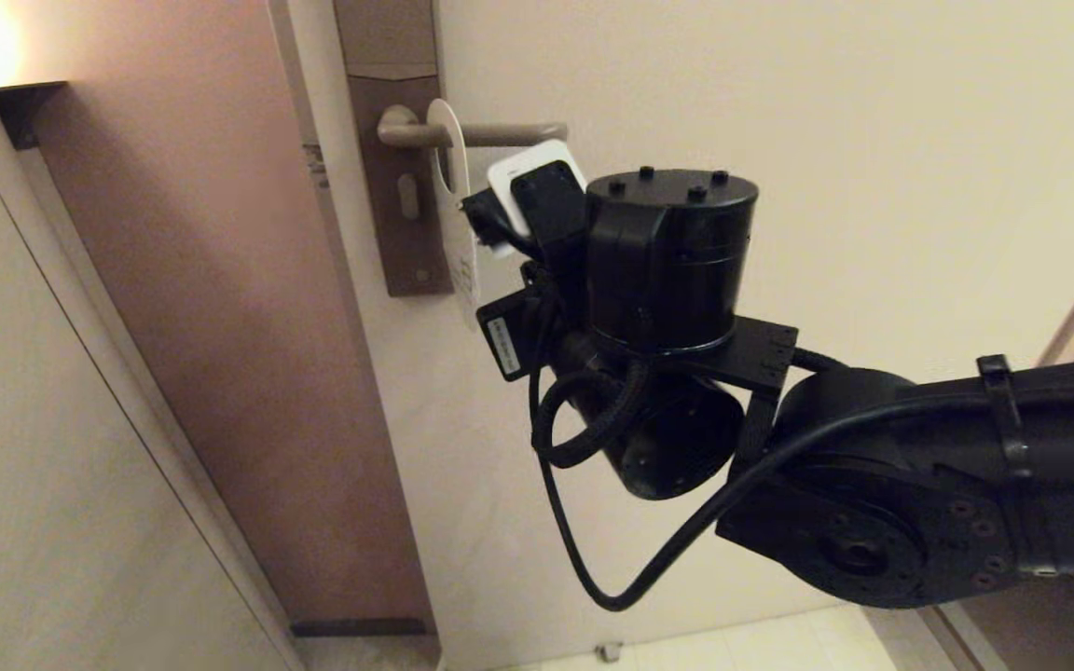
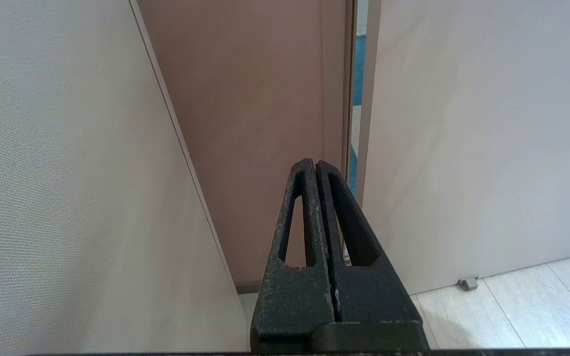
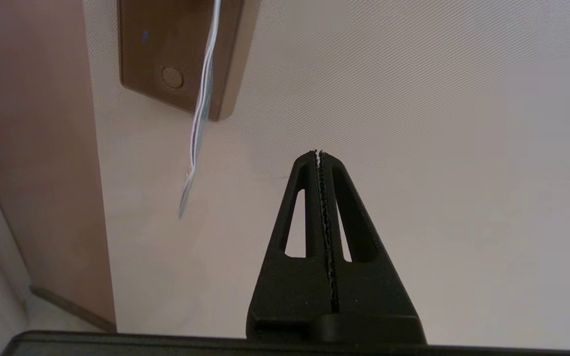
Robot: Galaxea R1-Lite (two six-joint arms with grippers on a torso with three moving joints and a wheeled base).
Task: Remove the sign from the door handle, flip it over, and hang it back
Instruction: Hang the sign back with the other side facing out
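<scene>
Right tool shows us both fingers pressed together with nothing between them, tips near the pale door and apart from the card. Our right arm fills the head view from 3 o'clock toward centre, its black wrist housing covering the free end of the lever's surroundings. At 9 o'clock we see the brown door frame and a pale wall panel. On the door at 12 o'clock sits the brown lock plate, carrying the door handle. We find the sign hanging from that handle, seen nearly edge-on, white face outward, at 11 o'clock from the right tool's tips. Left tool is likewise clenched empty, low beside the frame, above the tiled floor and a small doorstop.
</scene>
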